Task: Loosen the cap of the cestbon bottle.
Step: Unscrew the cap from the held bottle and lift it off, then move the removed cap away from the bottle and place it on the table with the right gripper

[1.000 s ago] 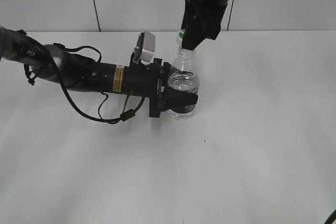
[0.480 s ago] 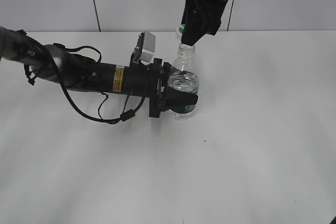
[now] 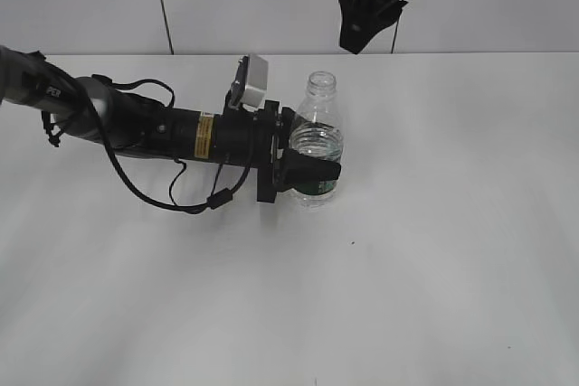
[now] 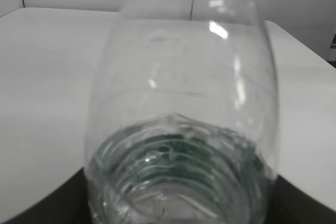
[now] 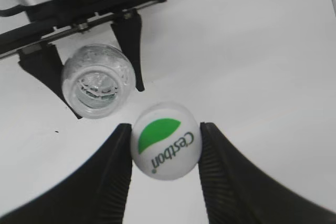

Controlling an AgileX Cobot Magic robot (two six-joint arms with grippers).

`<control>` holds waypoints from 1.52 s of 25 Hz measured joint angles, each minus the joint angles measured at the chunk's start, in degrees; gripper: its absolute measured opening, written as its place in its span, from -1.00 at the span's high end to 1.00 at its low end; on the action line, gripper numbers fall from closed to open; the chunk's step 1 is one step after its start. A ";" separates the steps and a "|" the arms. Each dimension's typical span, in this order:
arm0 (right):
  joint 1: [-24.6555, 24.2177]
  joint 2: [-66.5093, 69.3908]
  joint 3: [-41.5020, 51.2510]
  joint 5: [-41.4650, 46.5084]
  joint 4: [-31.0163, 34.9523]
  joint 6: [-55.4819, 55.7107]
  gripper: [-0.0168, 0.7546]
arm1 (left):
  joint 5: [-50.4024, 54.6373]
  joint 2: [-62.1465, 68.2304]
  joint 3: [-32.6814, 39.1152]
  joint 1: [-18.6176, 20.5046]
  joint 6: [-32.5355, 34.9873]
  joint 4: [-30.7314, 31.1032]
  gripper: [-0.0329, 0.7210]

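You are looking at the cestbon bottle (image 3: 317,146) standing upright on the white table (image 3: 434,250), near its middle, with its mouth uncovered and a little water sitting in the lower body. Your left gripper (image 3: 306,172) is reaching in from the left side, lying low over the table, and its jaws are clamping the bottle around the dark green label band; in the left wrist view the clear bottle (image 4: 181,114) is filling almost the whole frame. Your right gripper (image 5: 165,148) is hanging high above the table, up and to the right of the bottle's neck, and it is pinching the cap (image 5: 166,141) between its two fingers (image 5: 107,174). The cap is off the bottle and well apart from it, showing its white top with the green leaf mark and "C'estbon" print.
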 joint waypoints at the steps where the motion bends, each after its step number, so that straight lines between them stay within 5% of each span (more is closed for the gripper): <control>1: 0.00 0.00 0.00 0.00 -1.24 3.47 0.18 | 0.00 0.00 0.00 0.00 0.00 -0.05 -0.17; 9: -1.37 0.00 0.00 0.00 -3.00 23.53 0.18 | 0.05 0.00 0.00 0.00 0.00 -0.05 -0.17; 16: -10.82 0.00 3.53 -0.04 -2.86 34.53 0.18 | 0.05 0.00 0.00 0.00 -0.20 -0.11 -0.17; 24: -19.84 0.07 15.18 -7.41 0.00 36.73 0.18 | 0.05 0.00 0.00 0.00 -0.40 -0.40 -0.17; 38: -20.46 4.08 29.97 -21.72 2.96 37.73 0.18 | 0.09 0.00 0.00 0.00 -0.52 -0.93 -0.17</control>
